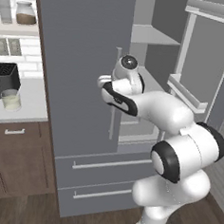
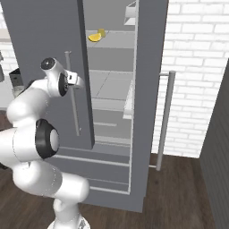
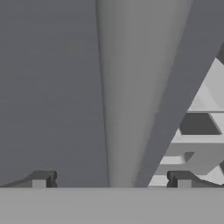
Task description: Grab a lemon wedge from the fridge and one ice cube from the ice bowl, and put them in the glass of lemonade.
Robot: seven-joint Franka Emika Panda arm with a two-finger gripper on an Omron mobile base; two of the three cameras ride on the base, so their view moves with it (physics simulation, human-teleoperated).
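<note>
My pincer [image 3: 111, 179] stands wide apart with nothing in it, its fingertips [image 3: 41, 179] either side of the left door handle [image 2: 72, 91] of the fridge [image 1: 79, 68]. The right door hangs open; the lemon wedge [image 2: 94, 37] lies on an upper shelf inside.
</note>
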